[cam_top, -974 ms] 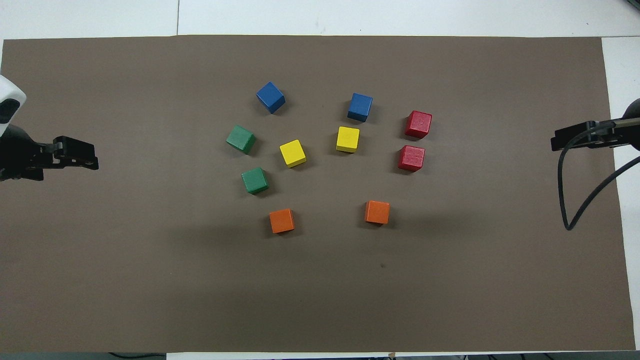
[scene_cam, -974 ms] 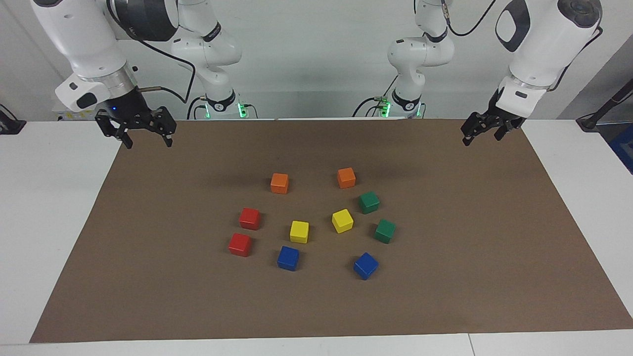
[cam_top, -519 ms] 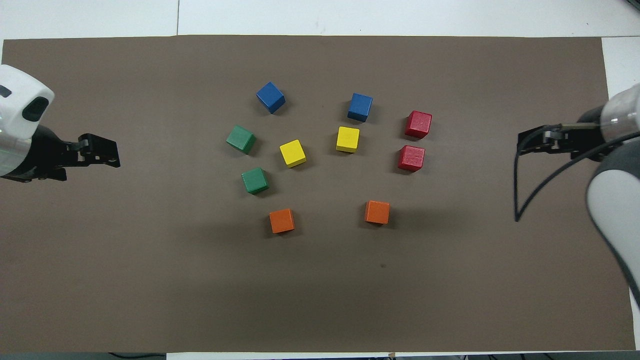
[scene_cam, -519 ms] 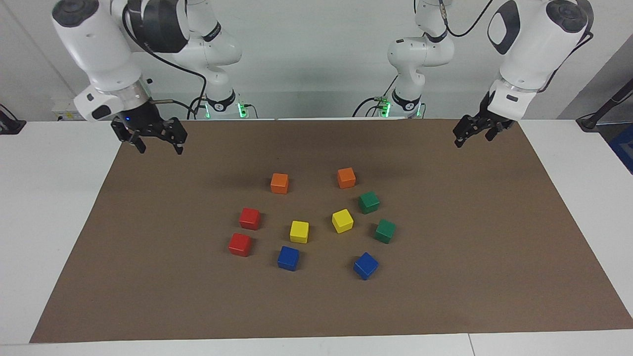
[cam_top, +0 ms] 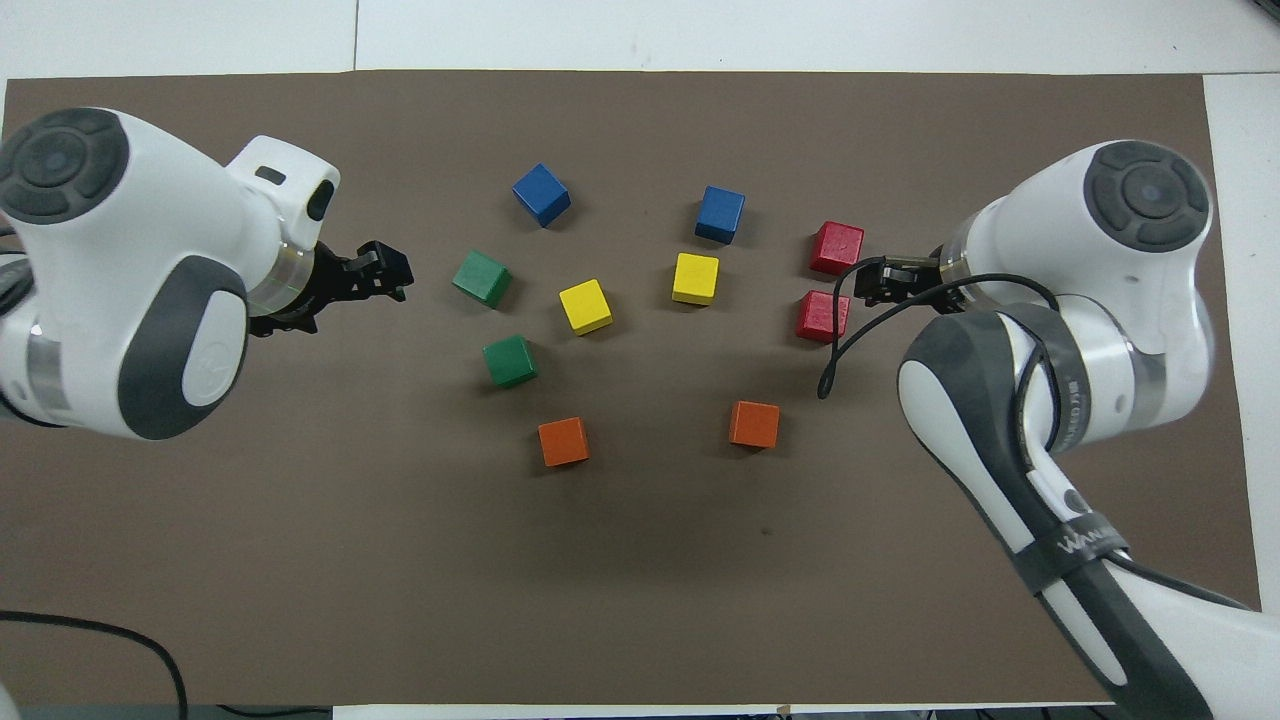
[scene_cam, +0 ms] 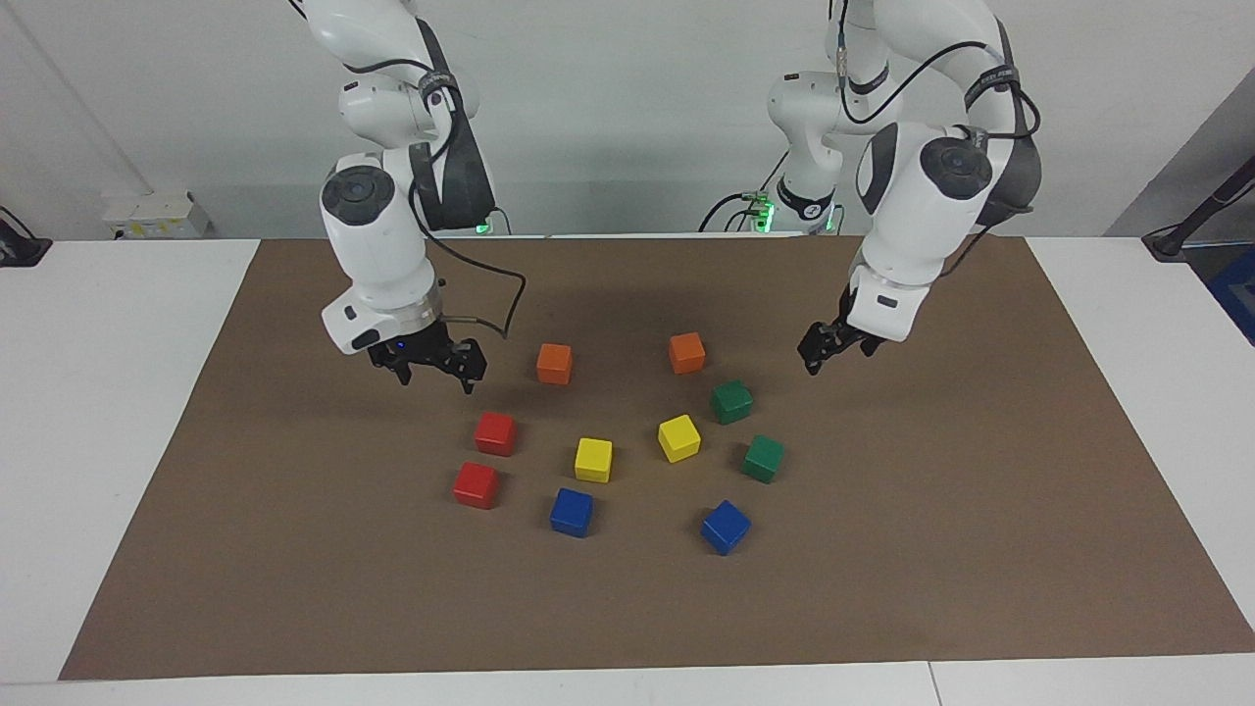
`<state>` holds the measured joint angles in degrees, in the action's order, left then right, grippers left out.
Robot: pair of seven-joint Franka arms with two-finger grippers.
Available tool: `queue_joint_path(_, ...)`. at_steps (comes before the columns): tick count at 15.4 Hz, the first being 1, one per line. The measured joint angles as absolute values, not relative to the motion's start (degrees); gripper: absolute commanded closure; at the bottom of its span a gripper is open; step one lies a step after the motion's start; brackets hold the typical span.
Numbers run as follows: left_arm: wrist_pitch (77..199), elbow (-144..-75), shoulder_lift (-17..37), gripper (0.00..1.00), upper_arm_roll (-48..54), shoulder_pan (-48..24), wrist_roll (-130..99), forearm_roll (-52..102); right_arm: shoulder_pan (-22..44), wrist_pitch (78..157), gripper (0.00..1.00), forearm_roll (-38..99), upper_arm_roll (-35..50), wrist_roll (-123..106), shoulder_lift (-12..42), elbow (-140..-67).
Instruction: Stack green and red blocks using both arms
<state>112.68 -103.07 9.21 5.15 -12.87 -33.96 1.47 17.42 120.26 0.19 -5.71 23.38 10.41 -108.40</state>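
Two red blocks [scene_cam: 495, 432] [scene_cam: 476, 484] rest on the brown mat toward the right arm's end; the overhead view shows these red blocks [cam_top: 837, 247] [cam_top: 823, 316] close together. Two green blocks [scene_cam: 731, 401] [scene_cam: 763, 458] sit toward the left arm's end, and from overhead the green blocks [cam_top: 481, 277] [cam_top: 510, 360] lie apart. My right gripper [scene_cam: 436, 378] [cam_top: 868, 285] hangs open and empty over the mat just beside the red blocks. My left gripper [scene_cam: 819, 355] [cam_top: 390, 276] hangs open and empty over the mat beside the green blocks.
Two orange cubes [scene_cam: 554, 363] [scene_cam: 686, 352] lie nearest the robots. Two yellow cubes [scene_cam: 593, 459] [scene_cam: 678, 437] sit in the middle. Two blue cubes [scene_cam: 571, 511] [scene_cam: 725, 527] lie farthest out. The brown mat [scene_cam: 882, 588] covers most of the white table.
Both arms have swung in from the mat's ends toward the cluster and come lower. The right gripper now hangs by the red blocks, the left by the green ones. No block has moved.
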Motion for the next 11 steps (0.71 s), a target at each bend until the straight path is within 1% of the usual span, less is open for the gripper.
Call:
queue_joint_path(3, 119.57, -103.18, 14.41, 0.00, 5.17, -17.98, -45.03, 1.48, 18.92, 123.10, 0.00, 0.22, -5.69, 25.92, 12.80, -108.59)
queue_joint_path(6, 121.90, -104.04, 18.20, 0.00, 5.11, -20.83, -47.85, 1.47, 19.12, 125.11, 0.00, 0.28, -5.70, 26.59, 14.25, -108.82)
queue_joint_path(11, 125.63, -109.32, 18.86, 0.00, 4.94, -21.55, -48.07, 1.47, 19.98, 129.44, 0.00, 0.40, -5.64, 27.02, 18.15, -109.24)
